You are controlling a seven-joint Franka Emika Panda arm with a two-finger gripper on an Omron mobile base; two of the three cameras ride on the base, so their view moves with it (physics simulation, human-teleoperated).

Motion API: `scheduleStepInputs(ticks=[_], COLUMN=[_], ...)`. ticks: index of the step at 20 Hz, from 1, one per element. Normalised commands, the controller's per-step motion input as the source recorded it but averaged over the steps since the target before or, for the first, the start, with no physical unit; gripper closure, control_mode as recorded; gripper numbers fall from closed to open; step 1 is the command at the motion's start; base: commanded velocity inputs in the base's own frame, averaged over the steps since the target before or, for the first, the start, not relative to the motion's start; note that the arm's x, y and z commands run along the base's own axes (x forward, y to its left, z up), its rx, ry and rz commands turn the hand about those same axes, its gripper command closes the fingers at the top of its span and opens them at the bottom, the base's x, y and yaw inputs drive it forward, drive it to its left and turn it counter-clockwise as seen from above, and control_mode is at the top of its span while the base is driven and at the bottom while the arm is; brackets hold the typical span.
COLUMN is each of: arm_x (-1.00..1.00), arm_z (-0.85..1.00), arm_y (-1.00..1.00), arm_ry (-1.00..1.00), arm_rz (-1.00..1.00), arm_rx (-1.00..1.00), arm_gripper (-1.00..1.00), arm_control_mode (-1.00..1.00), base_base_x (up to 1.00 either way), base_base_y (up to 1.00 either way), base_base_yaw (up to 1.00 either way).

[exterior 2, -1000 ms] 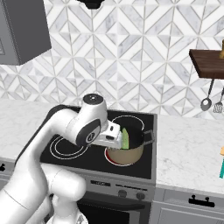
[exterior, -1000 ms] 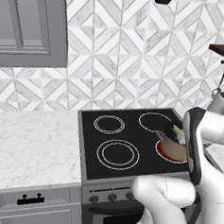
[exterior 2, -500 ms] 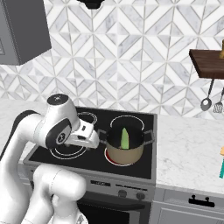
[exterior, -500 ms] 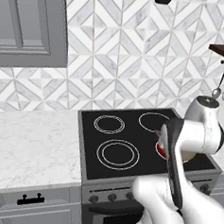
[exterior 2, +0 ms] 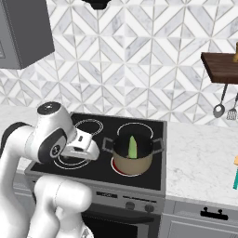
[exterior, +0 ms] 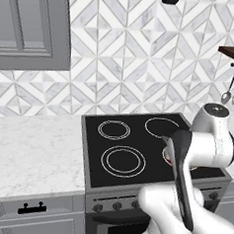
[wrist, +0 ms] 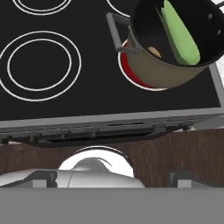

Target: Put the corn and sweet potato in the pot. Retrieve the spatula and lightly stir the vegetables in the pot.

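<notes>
The tan pot (exterior 2: 133, 160) stands on the stove's front right burner, which glows red. The pale green corn (exterior 2: 133, 148) leans inside it, tip up. In the hand view the corn (wrist: 180, 31) lies across the dark inside of the pot (wrist: 162, 72), with a small orange bit of sweet potato (wrist: 153, 51) beside it. My gripper (exterior 2: 91, 150) hangs open and empty over the stove's front left burner, left of the pot and apart from it. The spatula (exterior 2: 236, 179) shows as a teal handle at the counter's far right edge.
The black stovetop (exterior 2: 153, 179) has ring burners (exterior: 123, 161) on its left half. Grey ladles (exterior 2: 218, 110) hang under a dark wooden shelf (exterior 2: 221, 69) at the right. White marble counters (exterior: 32, 147) flank the stove. My arm (exterior: 183, 183) blocks the pot in the left base view.
My arm has swung left, carrying the hand from over the pot to the stove's front left. The corn stays in the pot. The jaws stay open.
</notes>
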Motion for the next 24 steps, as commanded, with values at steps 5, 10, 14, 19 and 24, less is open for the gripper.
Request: scheduleStepInputs(ticks=[5,10,14,19,24], arm_x=[-0.19,0.0,0.0,-0.03,0.0], arm_z=[0.12,0.0,0.01,0.01,0.0], arm_y=[0.22,0.13,0.15,0.0,0.0], arm_ry=[-0.01,0.0,0.0,0.0,0.0], arm_rz=[0.04,0.05,0.05,0.02,0.0], arm_rx=[0.0,0.0,0.0,0.0,0.0], arm_gripper=[-1.0,-1.0,-1.0,-1.0,-1.0], arm_control_mode=[-1.0,-1.0,-1.0,-1.0,1.0], base_base_x=[0.0,0.0,0.0,0.0,-0.35], base_base_y=[0.0,0.0,0.0,0.0,-0.74], base_base_yaw=[0.0,0.0,0.0,0.0,0.0])
